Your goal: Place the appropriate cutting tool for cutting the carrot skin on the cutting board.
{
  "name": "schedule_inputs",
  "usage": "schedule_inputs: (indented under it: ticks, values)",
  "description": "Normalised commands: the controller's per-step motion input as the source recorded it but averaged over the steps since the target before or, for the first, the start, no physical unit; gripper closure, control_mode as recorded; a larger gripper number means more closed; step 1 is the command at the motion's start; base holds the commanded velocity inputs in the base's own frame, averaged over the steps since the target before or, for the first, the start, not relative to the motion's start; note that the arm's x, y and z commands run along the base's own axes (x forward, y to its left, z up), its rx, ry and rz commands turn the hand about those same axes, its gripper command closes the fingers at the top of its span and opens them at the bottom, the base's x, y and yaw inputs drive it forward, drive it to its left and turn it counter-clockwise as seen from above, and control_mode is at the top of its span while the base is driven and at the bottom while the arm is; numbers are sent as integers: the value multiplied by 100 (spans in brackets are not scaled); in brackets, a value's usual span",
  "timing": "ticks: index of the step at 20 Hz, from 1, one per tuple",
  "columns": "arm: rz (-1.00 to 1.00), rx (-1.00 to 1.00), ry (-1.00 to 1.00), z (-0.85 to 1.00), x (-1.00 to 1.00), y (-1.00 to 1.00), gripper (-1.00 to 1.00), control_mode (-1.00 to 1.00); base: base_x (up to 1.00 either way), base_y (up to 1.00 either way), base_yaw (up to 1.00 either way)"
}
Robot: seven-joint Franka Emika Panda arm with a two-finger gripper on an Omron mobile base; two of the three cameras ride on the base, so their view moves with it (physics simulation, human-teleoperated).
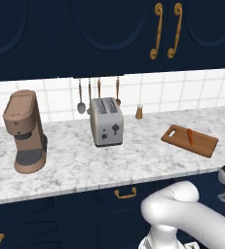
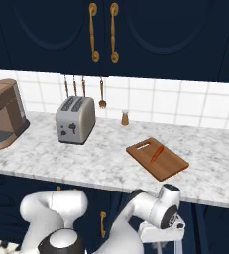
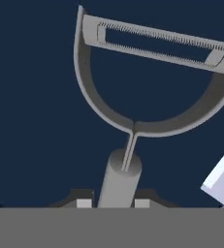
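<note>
The gripper (image 3: 113, 203) was clamped on the peeler (image 3: 133, 111); the carry was underway, and next it needed lifting to the board (image 2: 158, 159) beside the carrot (image 2: 157, 153)

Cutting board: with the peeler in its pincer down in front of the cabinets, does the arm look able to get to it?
Probably yes. The cutting board lies near the counter's front edge, with only the carrot on it and nothing standing around it. The pincer, shut on the peeler, sits below counter level, so it must rise first.

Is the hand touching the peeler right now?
Touching. In the hand view the peeler has its grey handle seated between the hand and its two fingertips, with no gap on either side.
</note>
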Motion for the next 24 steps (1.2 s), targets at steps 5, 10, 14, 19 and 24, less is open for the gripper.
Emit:
schedule_inputs:
  ticks: [5, 10, 14, 19, 24]
  values:
    - [8, 0, -9, 97, -65, 3, 100, -100, 0, 0, 0]
    - [9, 0, -11, 100, -19, 2, 100, -100, 0, 0, 0]
    - [4, 0, -4, 100, 5, 1, 100, -100, 0, 0, 0]
    - [0, 0, 0, 67, 49, 0, 100, -100, 0, 0, 0]
    - [0, 2, 0, 36, 75, 0, 100, -100, 0, 0, 0]
